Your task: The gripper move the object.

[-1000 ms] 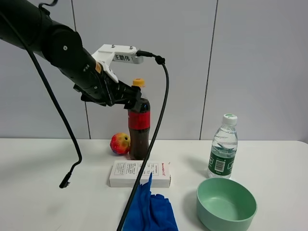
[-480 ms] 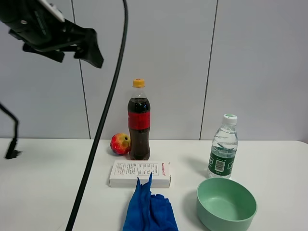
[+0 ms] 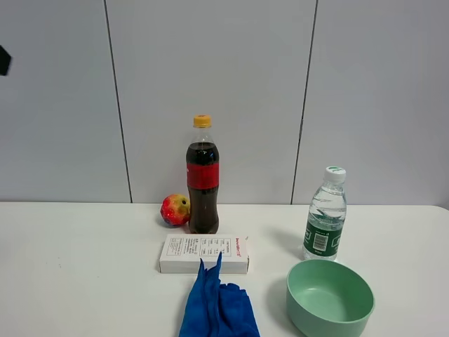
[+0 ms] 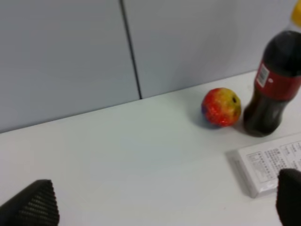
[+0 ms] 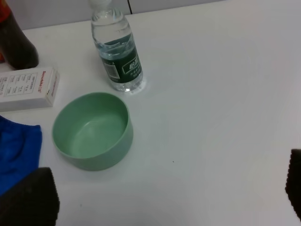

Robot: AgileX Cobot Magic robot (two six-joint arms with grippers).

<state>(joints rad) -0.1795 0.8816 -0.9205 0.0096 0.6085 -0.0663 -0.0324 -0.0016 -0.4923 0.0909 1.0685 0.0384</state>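
Note:
The cola bottle (image 3: 202,175), with red label and yellow-orange cap, stands upright at the back middle of the white table, free of any grip. It also shows in the left wrist view (image 4: 273,89) and partly in the right wrist view (image 5: 16,47). My left gripper (image 4: 160,202) is open and empty, high up and to the left of the bottle; only a black bit of it (image 3: 3,60) shows at the exterior view's left edge. My right gripper (image 5: 162,197) is open and empty, above the table's right side, outside the exterior view.
A red-yellow apple (image 3: 175,209) sits just left of the cola bottle. A white box (image 3: 203,253) lies in front of it, with a blue cloth (image 3: 217,305) nearer. A green bowl (image 3: 330,296) and a green-labelled water bottle (image 3: 326,223) stand to the right.
My left gripper was around the cola bottle's neck a second ago. It has let go and moved up and left, almost out of the exterior view. The bottle has stayed in place.

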